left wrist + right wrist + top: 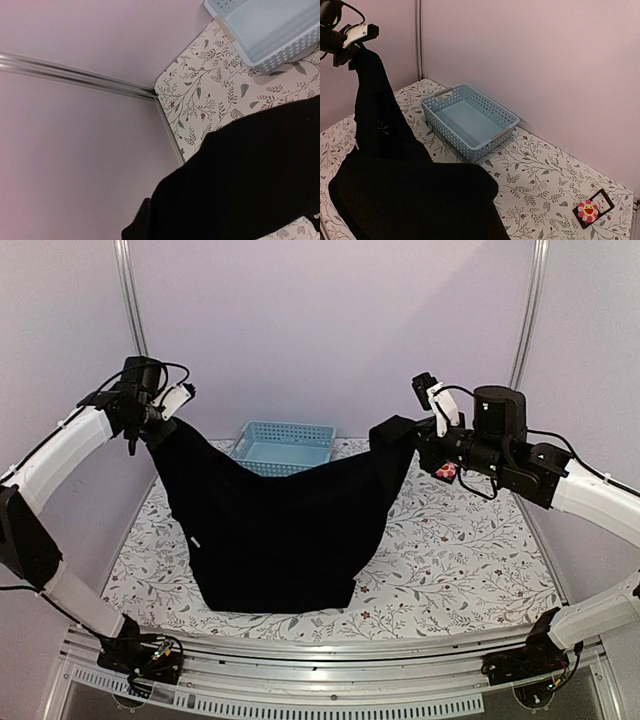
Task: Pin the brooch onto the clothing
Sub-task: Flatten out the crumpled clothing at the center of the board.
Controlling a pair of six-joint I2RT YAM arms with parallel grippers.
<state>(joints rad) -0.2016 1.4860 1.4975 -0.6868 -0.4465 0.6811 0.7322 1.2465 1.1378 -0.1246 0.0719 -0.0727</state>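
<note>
Gripping the clothing (280,530), left and right jaws hold it aloft; the brooch (588,210) lies apart, on a black stand (581,222).

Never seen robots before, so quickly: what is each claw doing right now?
Left gripper: slightly open, holding the black shirt up.
Right gripper: closed, holding the shirt's other end.

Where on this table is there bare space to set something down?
Widest bare patch: the floral table right of the hanging shirt, in front of the brooch. A narrower strip lies left of the shirt. Crowded: the centre under the shirt and the back by the basket.
</note>
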